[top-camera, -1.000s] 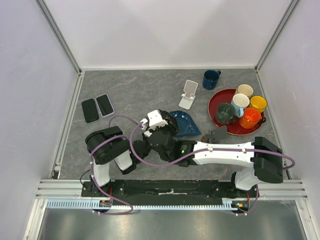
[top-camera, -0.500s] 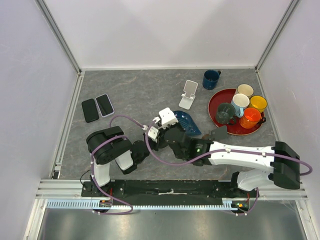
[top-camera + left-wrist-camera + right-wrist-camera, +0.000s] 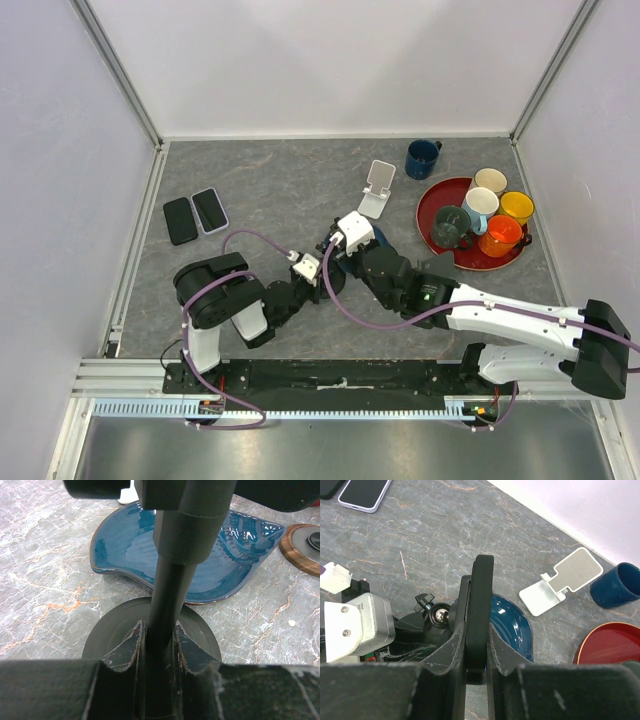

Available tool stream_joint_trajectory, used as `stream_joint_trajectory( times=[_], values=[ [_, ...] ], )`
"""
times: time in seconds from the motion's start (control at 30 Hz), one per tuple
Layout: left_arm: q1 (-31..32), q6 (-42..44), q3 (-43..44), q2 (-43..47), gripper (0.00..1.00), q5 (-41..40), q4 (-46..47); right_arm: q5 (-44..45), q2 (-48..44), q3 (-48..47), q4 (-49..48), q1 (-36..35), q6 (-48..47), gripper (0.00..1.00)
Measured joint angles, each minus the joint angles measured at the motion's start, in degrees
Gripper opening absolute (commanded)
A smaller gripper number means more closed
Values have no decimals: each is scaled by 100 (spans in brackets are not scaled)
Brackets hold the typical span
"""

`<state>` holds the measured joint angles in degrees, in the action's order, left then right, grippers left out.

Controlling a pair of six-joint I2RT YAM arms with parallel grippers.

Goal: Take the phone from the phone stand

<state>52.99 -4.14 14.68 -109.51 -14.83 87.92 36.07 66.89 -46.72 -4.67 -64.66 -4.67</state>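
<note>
- since a second ago the right arm has drawn back to the right, over the blue dish.
- right gripper is clamped on the phone, which is held edge-on with its long axis running away from the wrist.
- left gripper pinches the phone stand by its stem. the stand's head is just beside the phone, so the pull should go away from it.

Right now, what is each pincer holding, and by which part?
The left pincer clamps the phone stand by its upright stem, just above the round base. The right pincer grips the phone edge-on, a finger on each flat face.
</note>
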Motion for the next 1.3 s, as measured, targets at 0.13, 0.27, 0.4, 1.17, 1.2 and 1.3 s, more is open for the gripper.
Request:
stream_joint_trajectory(
  times=[0.13, 0.27, 0.4, 1.17, 1.2, 1.3],
  values=[
    [0, -22, 0, 0, 2, 17, 0, 7, -31, 15, 2, 28, 59, 0],
    [-2, -26, 44, -13, 2, 9, -2, 444, -28, 15, 50, 4, 503, 0],
    [-2, -26, 72, -37, 2, -2, -7, 1113, 186, -55, 15, -254, 752, 0],
    [-192, 24, -461, 876, 77, -247, -866, 1786, 780, -455, 2, -837, 855, 0],
    [-192, 81, -461, 946, 76, -229, -940, 1788, 782, -459, 4, -839, 855, 0],
    [-203, 221, -426, 1110, 77, -114, -1086, 1786, 791, -476, 28, -855, 857, 0]
  ],
)
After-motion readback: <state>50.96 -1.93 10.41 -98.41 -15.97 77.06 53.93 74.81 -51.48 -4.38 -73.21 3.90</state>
